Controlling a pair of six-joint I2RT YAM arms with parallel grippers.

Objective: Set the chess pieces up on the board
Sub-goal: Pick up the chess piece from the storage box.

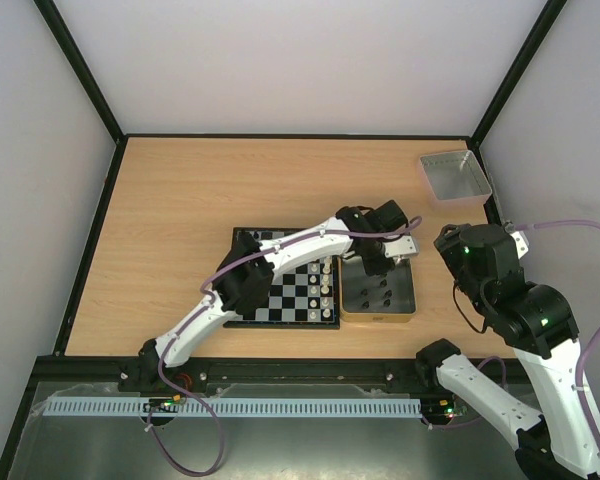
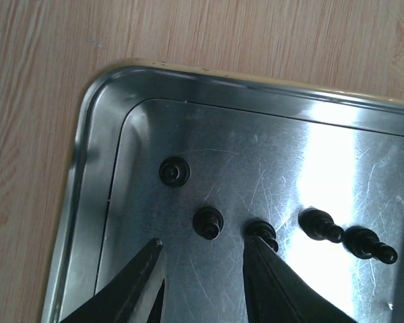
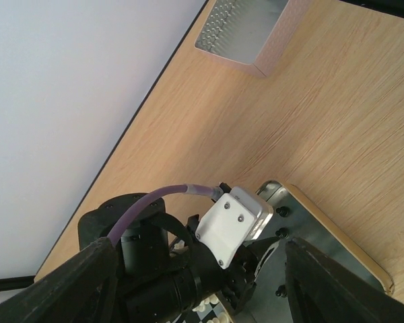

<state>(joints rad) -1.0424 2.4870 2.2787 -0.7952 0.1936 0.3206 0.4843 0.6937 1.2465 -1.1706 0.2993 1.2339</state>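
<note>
Left gripper (image 2: 203, 243): partly open, empty, low over the tin (image 2: 87, 155), lined up to grab a black piece (image 2: 209, 222).
Right gripper (image 3: 198, 247): partly open, empty, hanging back.
Board (image 1: 295, 300): just left of the tin.

We see a pale wooden table (image 1: 180, 200) closed in by 3 plain white walls (image 1: 300, 60). Black frame posts (image 1: 83, 70) rise from the table's far corners, and soft, even light falls across it.

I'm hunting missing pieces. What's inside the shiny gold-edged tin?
At least six small black chess pieces sit inside the tin. The left end effector hangs open above them, partly covering one; anything under it is hidden.
</note>
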